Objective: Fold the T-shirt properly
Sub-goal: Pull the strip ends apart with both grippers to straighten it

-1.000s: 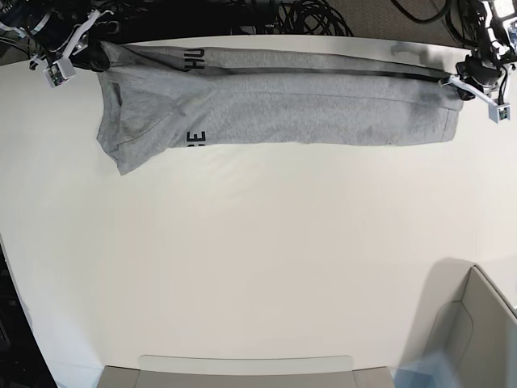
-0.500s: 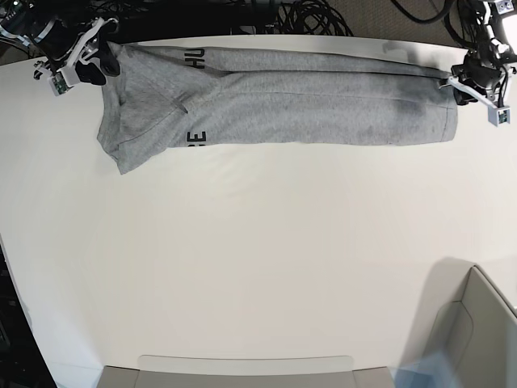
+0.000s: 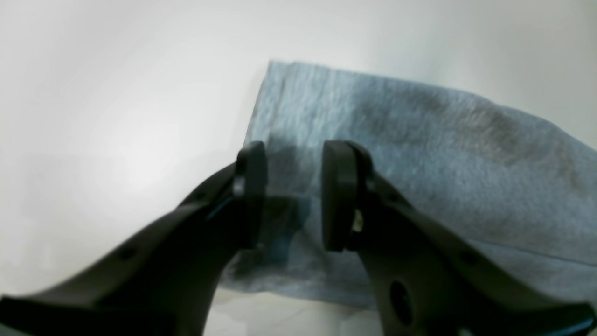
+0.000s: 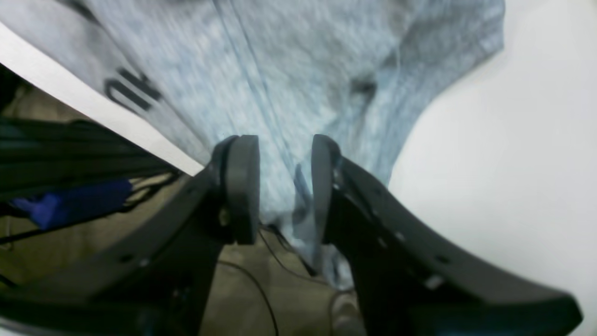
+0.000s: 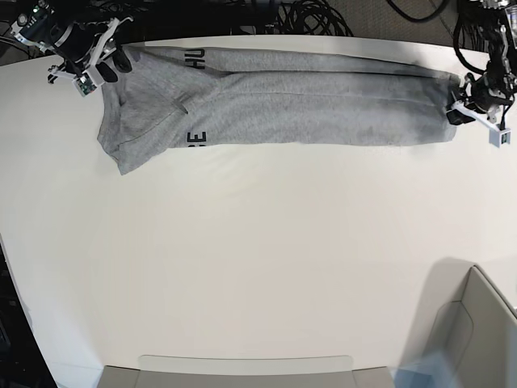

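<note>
The heather-grey T-shirt [image 5: 283, 105] lies folded into a long strip along the table's far edge, with black lettering [image 5: 196, 137] showing near its left end. My left gripper [image 5: 455, 111] is at the strip's right end. In the left wrist view it [image 3: 294, 186] is open, with the shirt's corner [image 3: 419, 163] lying flat beneath. My right gripper [image 5: 115, 61] is at the strip's upper left corner. In the right wrist view it [image 4: 284, 186] is open, with a fold of the shirt [image 4: 303, 70] between the jaws by the table edge.
The white table [image 5: 258, 242] stretches toward the near side. Black cables [image 5: 315, 16] lie beyond the far edge. A grey box [image 5: 477, 323] stands at the near right corner, and a flat grey tray [image 5: 242, 368] sits at the near edge.
The raised far edge of the shirt has come down flat. The right gripper moved rightward onto the shirt's corner. The left gripper moved toward the near side, along the strip's right end.
</note>
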### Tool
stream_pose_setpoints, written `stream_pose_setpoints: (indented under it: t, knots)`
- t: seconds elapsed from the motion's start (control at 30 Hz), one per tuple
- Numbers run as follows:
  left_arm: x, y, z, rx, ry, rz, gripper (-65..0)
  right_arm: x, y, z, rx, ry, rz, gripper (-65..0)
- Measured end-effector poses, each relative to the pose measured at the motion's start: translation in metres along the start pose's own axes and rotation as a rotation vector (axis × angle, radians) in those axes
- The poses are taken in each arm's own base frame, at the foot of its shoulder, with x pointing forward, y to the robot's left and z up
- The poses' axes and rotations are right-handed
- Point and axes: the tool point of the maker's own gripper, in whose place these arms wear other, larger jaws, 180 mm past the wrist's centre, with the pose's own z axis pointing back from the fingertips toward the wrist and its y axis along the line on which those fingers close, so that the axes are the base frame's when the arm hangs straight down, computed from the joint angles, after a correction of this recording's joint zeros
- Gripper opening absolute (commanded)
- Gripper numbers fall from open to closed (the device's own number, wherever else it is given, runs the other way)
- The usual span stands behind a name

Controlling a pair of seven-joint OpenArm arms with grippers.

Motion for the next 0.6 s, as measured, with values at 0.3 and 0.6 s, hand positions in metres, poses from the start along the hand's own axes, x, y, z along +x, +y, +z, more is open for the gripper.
stream_pose_setpoints:
  t: [0.3,0.6]
  knots:
    - [-0.014,0.01,-0.011,0.008,0.05,0.048,-43.7,-0.001,-0.005,-0.004,-0.003,0.0,-0.011,-45.8]
    - [-0.035,0.0,-0.029,-0.027,0.104,0.018,-43.8,-0.001,-0.006,-0.004,-0.004,0.0,-0.009,-45.8]
